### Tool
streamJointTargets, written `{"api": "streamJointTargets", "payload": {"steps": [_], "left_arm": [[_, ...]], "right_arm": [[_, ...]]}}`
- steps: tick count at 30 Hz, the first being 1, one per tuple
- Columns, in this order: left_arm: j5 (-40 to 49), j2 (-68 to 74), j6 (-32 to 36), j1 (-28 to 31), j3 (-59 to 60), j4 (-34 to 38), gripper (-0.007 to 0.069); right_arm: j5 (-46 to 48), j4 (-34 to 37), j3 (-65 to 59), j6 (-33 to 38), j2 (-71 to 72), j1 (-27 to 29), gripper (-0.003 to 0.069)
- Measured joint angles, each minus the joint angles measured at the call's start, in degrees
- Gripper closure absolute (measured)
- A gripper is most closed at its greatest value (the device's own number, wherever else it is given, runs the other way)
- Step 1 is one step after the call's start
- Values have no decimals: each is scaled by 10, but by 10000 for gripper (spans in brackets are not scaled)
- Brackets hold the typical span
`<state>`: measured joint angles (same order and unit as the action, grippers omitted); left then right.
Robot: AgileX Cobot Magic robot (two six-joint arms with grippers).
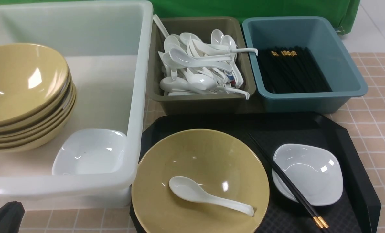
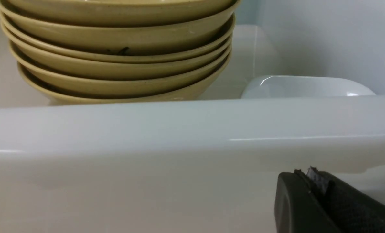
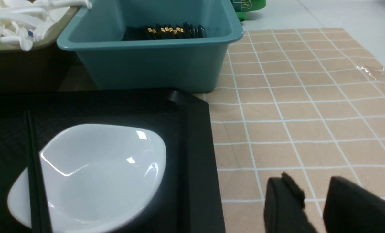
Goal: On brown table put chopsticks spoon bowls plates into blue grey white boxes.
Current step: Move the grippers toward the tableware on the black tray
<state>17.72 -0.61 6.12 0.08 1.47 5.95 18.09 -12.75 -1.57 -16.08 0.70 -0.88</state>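
Observation:
On the black tray (image 1: 347,136) a yellow bowl (image 1: 186,152) holds a white spoon (image 1: 205,195). Beside it, black chopsticks (image 1: 286,179) lie across a white plate (image 1: 312,171). The white box (image 1: 140,97) holds a stack of yellow bowls (image 1: 21,84) and a plate (image 1: 89,152). Spoons fill the grey box (image 1: 205,103) and chopsticks lie in the blue box (image 1: 341,64). My left gripper (image 2: 310,173) is shut and empty, low against the white box's near wall (image 2: 179,123). My right gripper (image 3: 312,184) stands open over the brown table (image 3: 308,113), to the right of the tray and the plate (image 3: 95,168).
The tray's raised rim (image 3: 195,145) lies between my right gripper and the plate. The blue box (image 3: 147,68) stands just behind the tray. A green cloth (image 1: 244,8) hangs at the back. Bare tiles (image 1: 373,119) stretch to the tray's right.

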Motion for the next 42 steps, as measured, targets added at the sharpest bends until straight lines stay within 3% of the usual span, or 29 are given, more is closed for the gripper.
{"api": "streamJointTargets", "payload": {"steps": [23, 33, 39, 42], "left_arm": [[0, 0, 0, 0, 0, -1, 623], [-5, 0, -2, 0, 0, -52, 623], [-48, 0, -22, 0, 0, 4, 623], [-80, 0, -65, 0, 0, 100, 623]], "right_arm": [[-1, 0, 0, -32, 0, 0, 421], [-1, 0, 0, -34, 0, 0, 419], [-1, 0, 0, -36, 0, 0, 419], [-1, 0, 0, -36, 0, 0, 419]]}}
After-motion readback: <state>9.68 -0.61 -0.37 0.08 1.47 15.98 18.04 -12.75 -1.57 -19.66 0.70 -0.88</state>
